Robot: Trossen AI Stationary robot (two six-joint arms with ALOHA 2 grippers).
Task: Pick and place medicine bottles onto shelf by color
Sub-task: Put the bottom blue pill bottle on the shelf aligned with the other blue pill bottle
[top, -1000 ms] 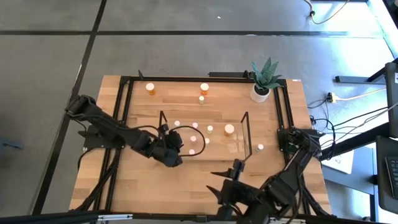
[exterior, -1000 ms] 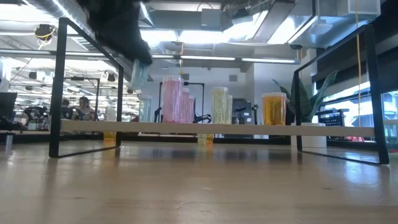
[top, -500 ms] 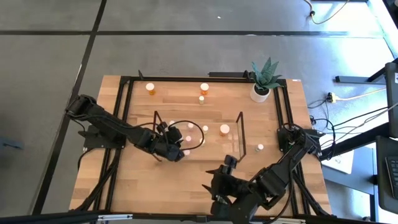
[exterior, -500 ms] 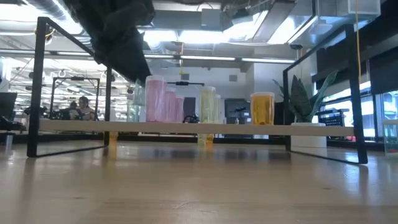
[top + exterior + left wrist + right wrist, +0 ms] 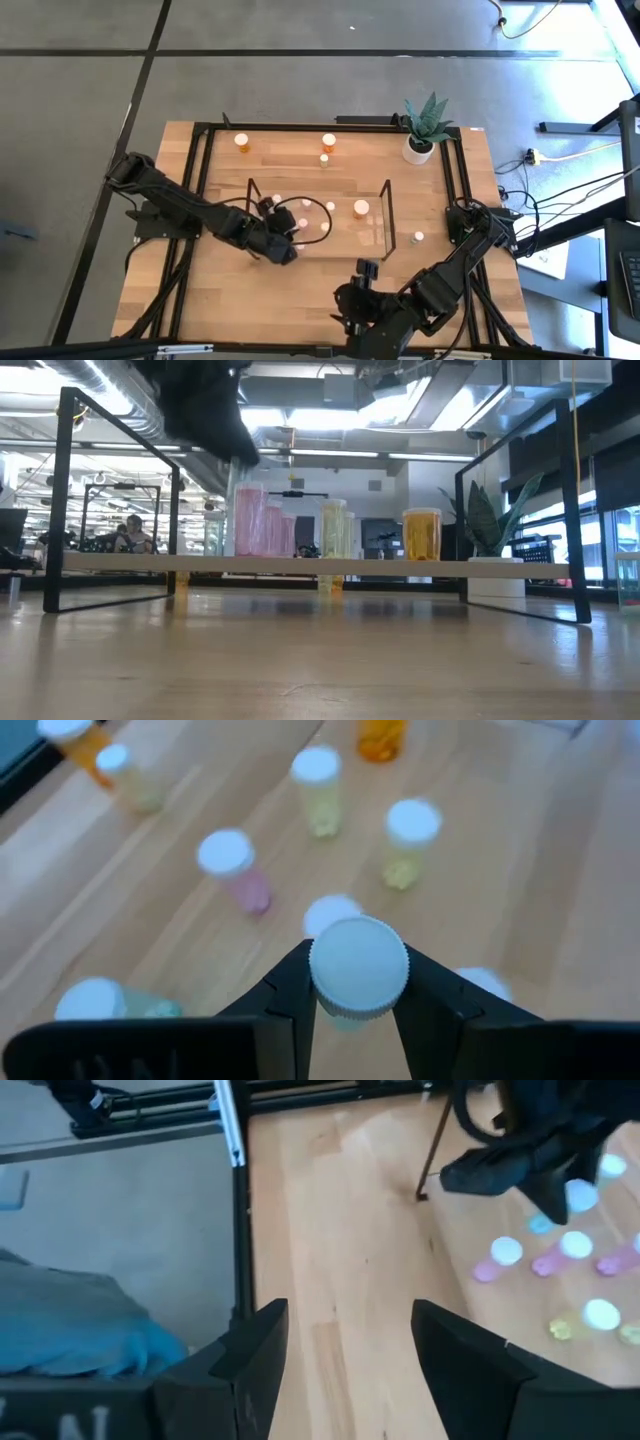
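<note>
The right gripper (image 5: 362, 272) waits at the near edge of the tabletop (image 5: 300, 290), short of the shelf (image 5: 385, 215); its own wrist view shows its fingers (image 5: 255, 1365) spread apart with nothing between them, bare wood beyond.

The left gripper (image 5: 283, 222) hangs over the left part of the shelf. The left wrist view shows what it carries: its fingers (image 5: 290, 985) are narrowed on the white cap of a held bottle (image 5: 358, 968), whose body shows pale blue-green in the low view. The high view shows just the dark gripper there.

On the shelf itself, the low view gives what the high view cannot, namely body colours: three pink bottles (image 5: 250, 520), two yellowish bottles (image 5: 333, 528) and one orange bottle (image 5: 421, 533) stand in a row along the clear deck, and the left arm shows as a dark mass above the shelf's left end. From above, these read mostly as small white caps.

Just right of the shelf, outside its black end frame, a lone small bottle (image 5: 418, 238) stands on the wood.

Behind the shelf, three bottles stand well apart from it: two orange far bottles (image 5: 242, 142) and a smaller pale one (image 5: 324, 159). A potted plant (image 5: 424, 128) sits beyond the shelf's right end, at the far right corner.
</note>
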